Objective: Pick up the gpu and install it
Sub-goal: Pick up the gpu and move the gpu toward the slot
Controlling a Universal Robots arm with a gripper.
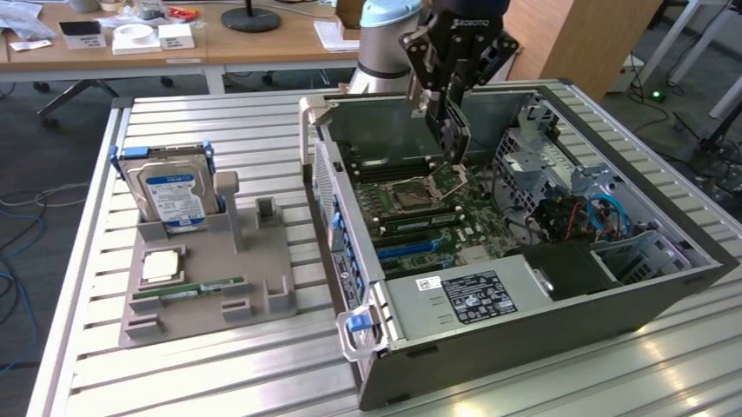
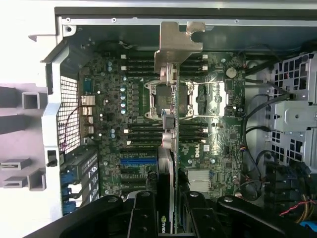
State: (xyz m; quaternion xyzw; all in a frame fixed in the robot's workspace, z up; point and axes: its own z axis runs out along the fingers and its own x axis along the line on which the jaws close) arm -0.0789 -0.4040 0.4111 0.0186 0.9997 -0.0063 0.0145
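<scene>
The gpu [image 1: 450, 143] hangs on edge above the open computer case [image 1: 649, 269], with my gripper [image 1: 444, 97] shut on its upper part. Its lower end is over the motherboard [image 1: 464, 213], near the CPU socket [image 1: 413, 191]. In the wrist view the gpu [image 2: 171, 148] runs edge-on away from the gripper [image 2: 168, 223], its silver end bracket [image 2: 176, 42] farthest from the fingers [image 2: 143, 218]. The blue expansion slots [image 2: 136, 161] lie beside the card's line, and appear in the exterior view as blue slots [image 1: 412, 249] nearer the camera than the card.
A grey fixture tray [image 1: 273, 269] at the exterior view's left holds a hard drive [image 1: 174, 191], a CPU [image 1: 159, 265] and a green memory stick [image 1: 191, 288]. The case also holds a power supply [image 1: 464, 295], drive cages [image 1: 557, 156] and loose cables [image 1: 579, 217].
</scene>
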